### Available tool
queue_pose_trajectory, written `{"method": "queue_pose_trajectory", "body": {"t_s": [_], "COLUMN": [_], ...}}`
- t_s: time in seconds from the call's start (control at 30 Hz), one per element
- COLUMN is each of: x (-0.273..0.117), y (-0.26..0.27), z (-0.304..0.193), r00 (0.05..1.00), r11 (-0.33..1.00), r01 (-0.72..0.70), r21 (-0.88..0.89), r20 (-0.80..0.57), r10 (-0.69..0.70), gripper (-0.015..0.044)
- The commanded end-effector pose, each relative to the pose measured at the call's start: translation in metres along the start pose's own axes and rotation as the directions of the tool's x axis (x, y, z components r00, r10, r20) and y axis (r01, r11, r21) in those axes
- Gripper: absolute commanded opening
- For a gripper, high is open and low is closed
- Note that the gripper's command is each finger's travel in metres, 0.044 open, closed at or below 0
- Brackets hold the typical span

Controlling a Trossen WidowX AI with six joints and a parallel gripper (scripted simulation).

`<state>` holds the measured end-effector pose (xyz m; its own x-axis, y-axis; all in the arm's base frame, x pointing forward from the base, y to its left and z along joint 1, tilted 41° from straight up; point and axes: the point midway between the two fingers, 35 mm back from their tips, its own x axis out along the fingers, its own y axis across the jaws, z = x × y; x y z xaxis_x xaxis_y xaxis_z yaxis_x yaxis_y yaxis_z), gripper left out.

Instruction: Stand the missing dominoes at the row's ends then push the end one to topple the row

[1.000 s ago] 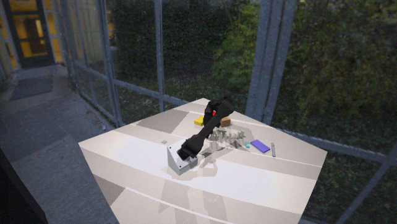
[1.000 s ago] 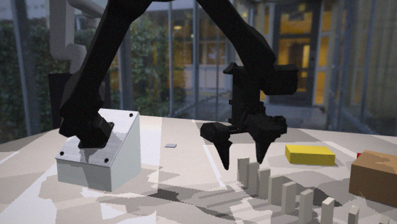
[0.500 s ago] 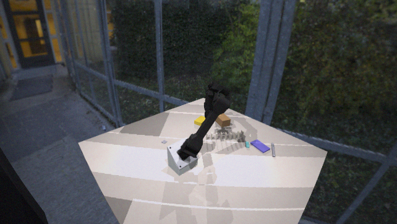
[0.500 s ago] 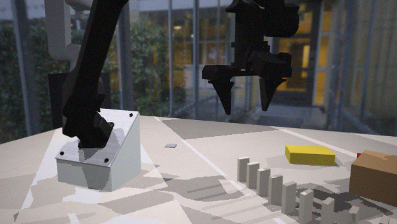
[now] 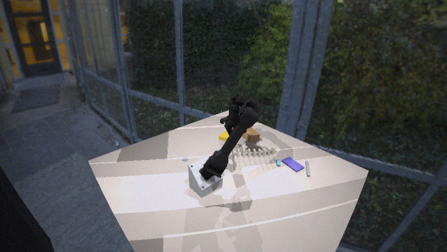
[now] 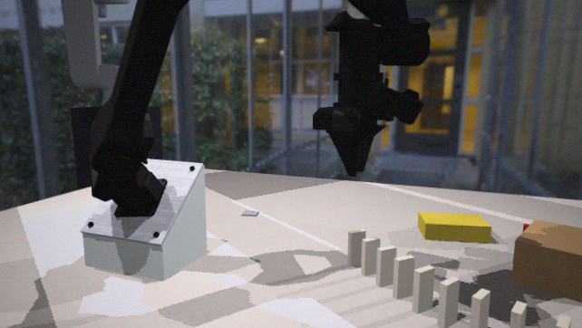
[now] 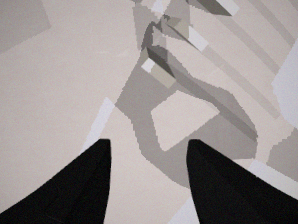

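Several cream dominoes stand upright in a slightly curved row in the exterior view, running from the middle to the lower right. The end domino [image 6: 354,250] [image 7: 164,77] nearest the arm's side stands upright, and its neighbour [image 6: 370,258] stands beside it at a gap like the others. The far end of the row is cut off by the frame edge in the exterior view. My gripper [image 6: 354,174] [image 7: 149,149] is open, with nothing between its fingertips. It hangs above the table, clearly higher than the domino tops. No loose domino can be made out.
A yellow block [image 5: 223,136] [image 6: 454,227] and a brown block [image 5: 253,135] [image 6: 548,260] lie behind the row. A teal piece [image 5: 278,163], a purple slab [image 5: 293,164] and a grey stick [image 5: 308,168] lie beyond its far end. A small flat piece [image 5: 184,159] [image 6: 250,213] lies near the base.
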<state>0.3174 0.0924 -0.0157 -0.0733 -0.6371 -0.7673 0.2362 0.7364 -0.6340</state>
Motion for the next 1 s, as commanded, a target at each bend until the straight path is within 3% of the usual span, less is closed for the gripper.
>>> {"method": "queue_pose_trajectory", "body": {"t_s": [0.0, 0.07, 0.13, 0.97], "x": [0.0287, 0.0356, 0.0381, 0.0381], "y": [0.0107, 0.0126, 0.0132, 0.0132], "z": [-0.0176, -0.0217, -0.0232, -0.0232], "r00": [1.000, 1.000, 1.000, 1.000], "r11": [0.779, 0.654, 0.604, 0.604], "r01": [0.000, -0.002, -0.002, -0.002], "r21": [-0.627, -0.756, -0.797, -0.797], "r20": [-0.008, -0.008, -0.007, -0.007], "r10": [-0.006, -0.006, -0.007, -0.007], "gripper": [0.0046, 0.0000, 0.0000, 0.0000]}}
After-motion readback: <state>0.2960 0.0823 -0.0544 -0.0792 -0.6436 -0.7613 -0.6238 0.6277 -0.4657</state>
